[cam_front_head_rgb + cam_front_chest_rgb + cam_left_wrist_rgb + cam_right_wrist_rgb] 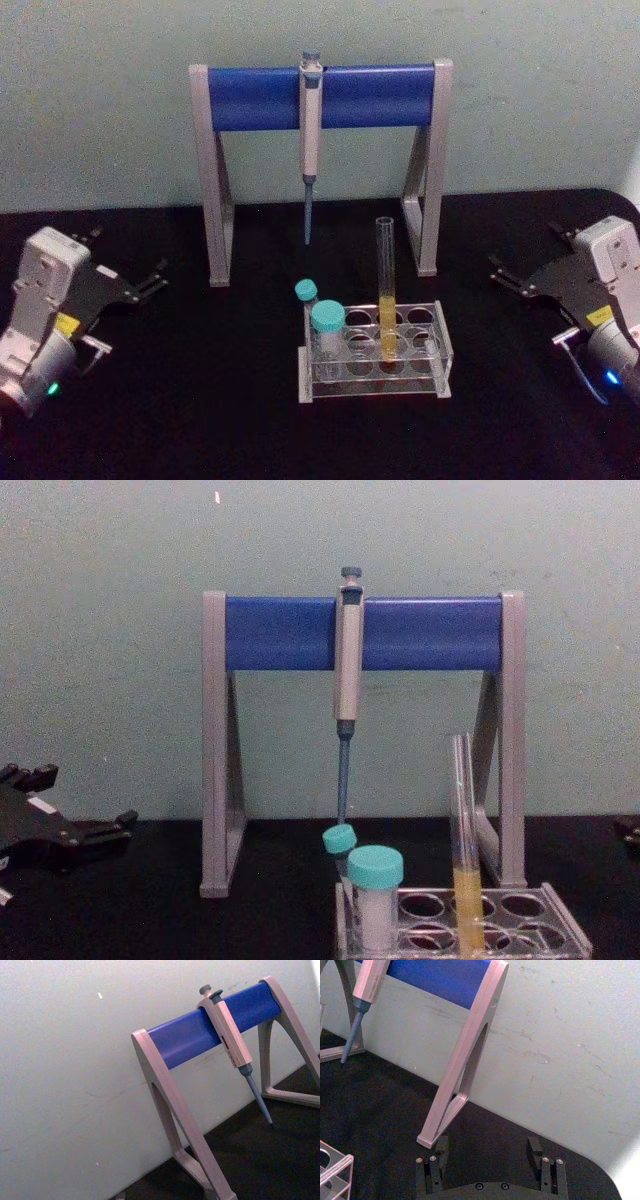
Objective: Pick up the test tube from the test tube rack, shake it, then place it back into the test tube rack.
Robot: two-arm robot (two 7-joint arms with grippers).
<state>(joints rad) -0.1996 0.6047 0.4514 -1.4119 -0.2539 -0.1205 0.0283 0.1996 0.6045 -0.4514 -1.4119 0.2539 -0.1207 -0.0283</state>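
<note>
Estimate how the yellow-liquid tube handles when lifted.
The test tube looks like thin clear glass: probably fragile, slippery. Open top, so liquid may spill if tilted. It rises above the test tube rack, likely leaning if nudged.

Grey casings [45, 270], black fingers [536, 1149], yellow stickers [66, 323], small screws [479, 1186].

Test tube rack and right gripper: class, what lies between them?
Nothing; in the head view, only bare black table separates the right gripper from the test tube rack.
</note>
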